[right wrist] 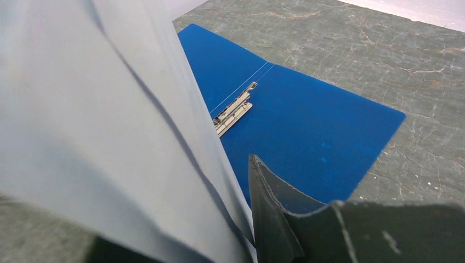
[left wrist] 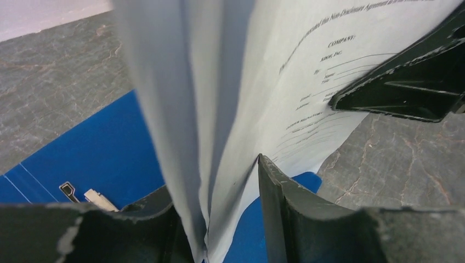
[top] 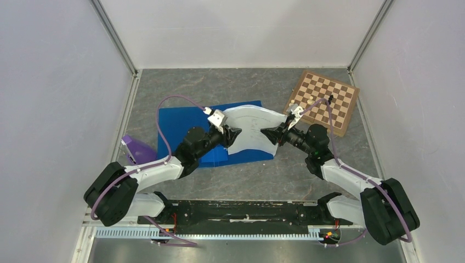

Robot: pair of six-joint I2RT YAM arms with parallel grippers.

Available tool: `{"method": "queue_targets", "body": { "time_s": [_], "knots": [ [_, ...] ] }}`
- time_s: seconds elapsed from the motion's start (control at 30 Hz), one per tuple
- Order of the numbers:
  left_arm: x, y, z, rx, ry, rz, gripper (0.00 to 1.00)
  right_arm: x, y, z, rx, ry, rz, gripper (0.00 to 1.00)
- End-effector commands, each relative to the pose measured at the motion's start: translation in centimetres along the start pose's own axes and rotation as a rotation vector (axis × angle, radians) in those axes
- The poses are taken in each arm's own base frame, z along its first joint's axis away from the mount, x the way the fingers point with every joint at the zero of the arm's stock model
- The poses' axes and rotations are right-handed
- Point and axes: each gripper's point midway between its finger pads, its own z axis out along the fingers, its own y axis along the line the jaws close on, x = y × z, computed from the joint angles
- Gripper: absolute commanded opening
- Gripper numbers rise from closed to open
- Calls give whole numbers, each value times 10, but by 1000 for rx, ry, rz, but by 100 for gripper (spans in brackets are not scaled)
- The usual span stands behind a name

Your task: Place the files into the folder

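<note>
The files [top: 252, 127], a few white sheets, one printed, hang arched above the table between my two grippers. The blue folder [top: 183, 129] lies open flat under and to the left of them, its metal clip [right wrist: 234, 108] bare. My left gripper [top: 236, 133] is open around the sheets' left edge. In the left wrist view the files [left wrist: 219, 109] pass loosely between its jaws and blue shows beside one finger [left wrist: 285, 203]. My right gripper [top: 267, 133] is part open around the files' right edge. One of its fingers [right wrist: 274, 219] presses the sheets [right wrist: 109, 137]; the other is hidden behind them.
A brown chessboard [top: 324, 101] with a few pieces lies at the back right, just behind the right wrist. A purple object [top: 137, 149] sits at the folder's left edge by the wall rail. White walls close in the grey stone-patterned table [top: 230, 87] on three sides.
</note>
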Motion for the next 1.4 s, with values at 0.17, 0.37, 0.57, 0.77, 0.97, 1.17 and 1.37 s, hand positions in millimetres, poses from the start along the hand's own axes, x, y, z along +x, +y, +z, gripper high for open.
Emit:
{"method": "queue_targets", "body": {
  "time_s": [0.17,0.37,0.57,0.77,0.97,1.17,1.37],
  "knots": [
    [-32,-21,-5,98,-129,-35,51,-10,4,-8,9,-69,-38,35],
    [-33,-27,-1,118,-170,-68,61,-6,7,-11,0,-74,-27,36],
    [-30,-23,-1,85,-189,-78,61,-7,9,-10,-10,-73,-22,36],
    [-25,-20,-9,75,-180,-66,64,-6,10,-10,-15,-72,-21,38],
    [-26,-32,2,139,-171,-97,58,-5,10,-8,-15,-75,-16,38],
    [-28,-35,4,157,-149,-77,35,0,3,-13,31,-61,-45,51],
    [-24,-37,4,170,-119,-60,18,0,3,-12,22,-68,-35,57]
  ]
}}
